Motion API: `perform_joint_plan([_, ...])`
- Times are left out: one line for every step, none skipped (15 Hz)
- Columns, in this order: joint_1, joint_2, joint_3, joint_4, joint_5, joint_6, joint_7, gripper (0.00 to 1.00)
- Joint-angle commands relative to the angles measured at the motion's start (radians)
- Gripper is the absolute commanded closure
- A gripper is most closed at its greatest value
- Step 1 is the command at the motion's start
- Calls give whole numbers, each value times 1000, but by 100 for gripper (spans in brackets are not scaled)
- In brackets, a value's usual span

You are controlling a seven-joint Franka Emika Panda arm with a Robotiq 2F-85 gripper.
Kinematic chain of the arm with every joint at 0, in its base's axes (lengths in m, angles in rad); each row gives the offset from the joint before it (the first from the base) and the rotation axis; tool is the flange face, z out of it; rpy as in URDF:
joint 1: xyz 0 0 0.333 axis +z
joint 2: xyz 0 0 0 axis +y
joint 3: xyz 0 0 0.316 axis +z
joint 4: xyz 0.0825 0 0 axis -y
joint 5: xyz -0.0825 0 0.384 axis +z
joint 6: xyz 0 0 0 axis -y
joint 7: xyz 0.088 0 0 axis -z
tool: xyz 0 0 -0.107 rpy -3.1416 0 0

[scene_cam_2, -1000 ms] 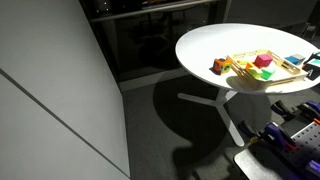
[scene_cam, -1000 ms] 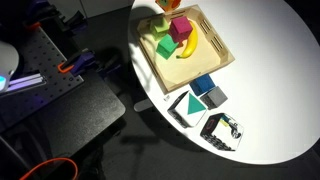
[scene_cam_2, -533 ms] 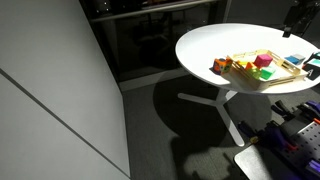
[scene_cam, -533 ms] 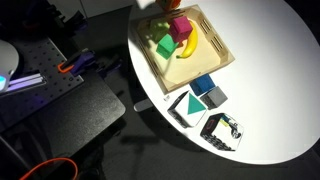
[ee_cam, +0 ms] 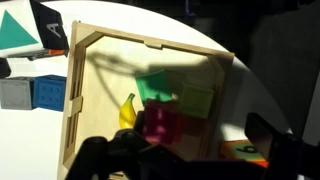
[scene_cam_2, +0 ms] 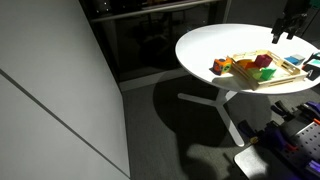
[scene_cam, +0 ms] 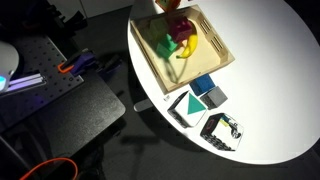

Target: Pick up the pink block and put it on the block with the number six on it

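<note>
The pink block [ee_cam: 162, 122] lies in the wooden tray [ee_cam: 75, 110], next to a banana [ee_cam: 128, 108] and two green blocks [ee_cam: 155, 88]. An orange block with the number six [ee_cam: 243, 150] sits just outside the tray's corner. My gripper [ee_cam: 185, 152] hangs above the tray, open and empty, its dark fingers [ee_cam: 98, 158] spread either side of the pink block's area. In the first exterior view the gripper [scene_cam: 168, 5] [scene_cam_2: 288, 20] shades the pink block [scene_cam: 180, 28] [scene_cam_2: 264, 62].
Beside the tray lie a blue block [ee_cam: 48, 92], a grey block [ee_cam: 15, 93], a teal triangle block [ee_cam: 20, 30] and a black block [ee_cam: 50, 25]. The round white table [scene_cam: 270, 60] has its edge close to the tray. A patterned block [scene_cam: 222, 130] lies near the front rim.
The gripper has come in and lowered over the tray; its shadow now covers the blocks. The blocks have not moved.
</note>
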Motion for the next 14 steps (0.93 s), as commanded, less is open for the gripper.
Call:
perform_joint_plan([-34, 77, 20, 38, -1, 69, 48, 0])
perform_joint_plan([-38, 95, 21, 38, -6, 100, 63, 0])
perform_joint_plan([-40, 112, 23, 39, -8, 119, 78, 0])
perform_joint_plan([-41, 127, 24, 38, -11, 141, 95, 0])
perform_joint_plan([-41, 144, 25, 38, -12, 165, 119, 0])
perform_joint_plan([-40, 158, 26, 39, -14, 180, 138, 0])
perform_joint_plan([-38, 171, 27, 40, -16, 194, 158, 0])
perform_joint_plan([-35, 186, 28, 42, -19, 210, 185, 0])
perform_joint_plan([-34, 199, 29, 47, -20, 219, 203, 0])
perform_joint_plan([-34, 214, 29, 54, -24, 225, 222, 0])
perform_joint_plan([-32, 230, 27, 62, -30, 231, 242, 0])
perform_joint_plan([-33, 247, 27, 75, -32, 229, 254, 0])
perform_joint_plan([-33, 261, 25, 86, -37, 228, 267, 0])
perform_joint_plan([-34, 278, 24, 100, -39, 222, 274, 0])
